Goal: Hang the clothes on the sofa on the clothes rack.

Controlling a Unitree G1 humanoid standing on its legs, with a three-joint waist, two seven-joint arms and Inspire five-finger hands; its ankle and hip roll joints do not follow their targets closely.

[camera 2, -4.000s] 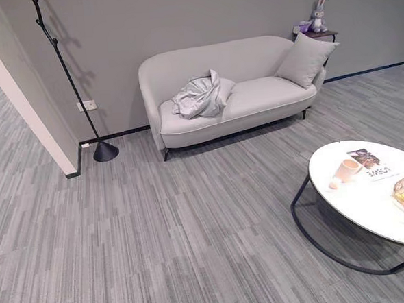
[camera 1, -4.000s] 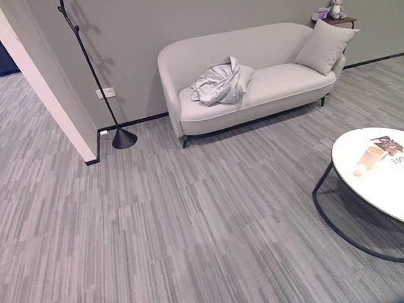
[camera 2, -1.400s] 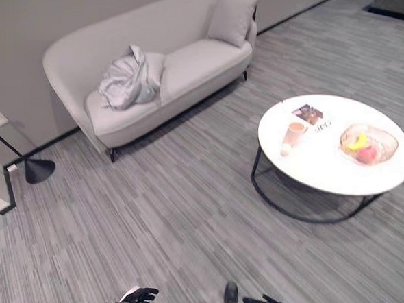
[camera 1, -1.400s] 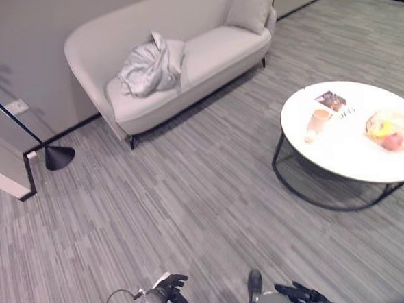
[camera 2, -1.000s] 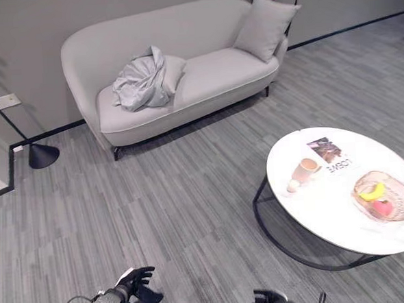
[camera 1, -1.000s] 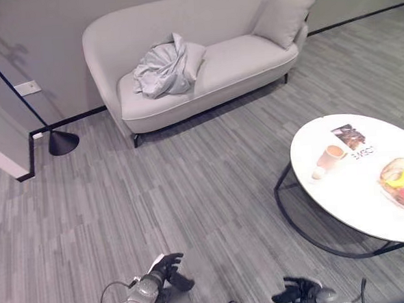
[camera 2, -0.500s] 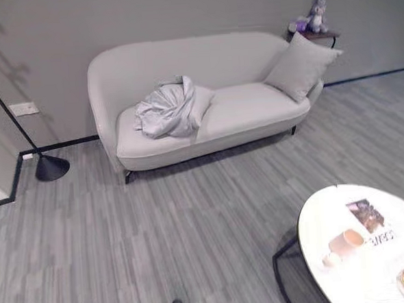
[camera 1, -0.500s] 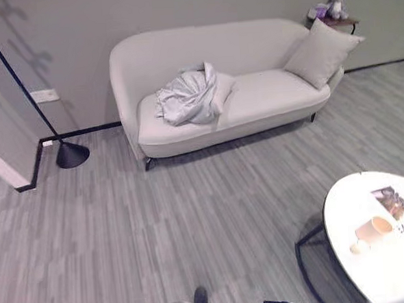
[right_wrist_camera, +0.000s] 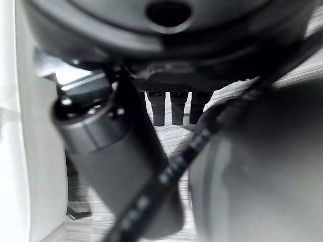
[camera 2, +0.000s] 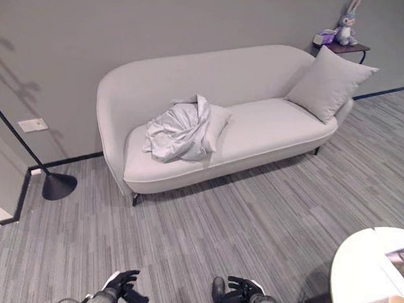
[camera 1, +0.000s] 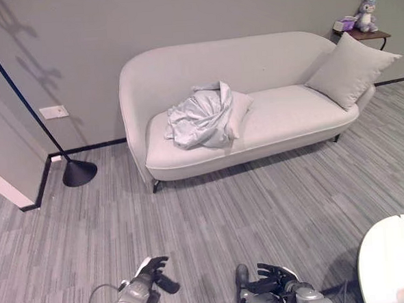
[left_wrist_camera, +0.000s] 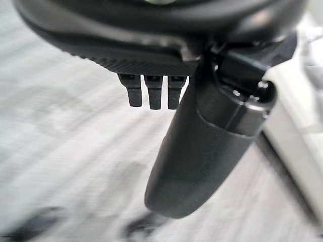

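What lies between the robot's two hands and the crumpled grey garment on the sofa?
Bare grey striped carpet and the sofa's front edge separate the left hand and right hand from the crumpled grey garment, in both eye views.

Soft even indoor light, faint branching shadows on the wall [camera 1: 32, 59], wrist views blurred — floor smeared, out of focus

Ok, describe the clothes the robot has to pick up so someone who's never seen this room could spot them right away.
Find the pale curved sofa against the grey wall. On the seat's left half lies a crumpled heap of light grey clothes, leaning on a small cushion. It is wrinkled and shapeless, unlike the smooth square pillow propped at the sofa's right end.
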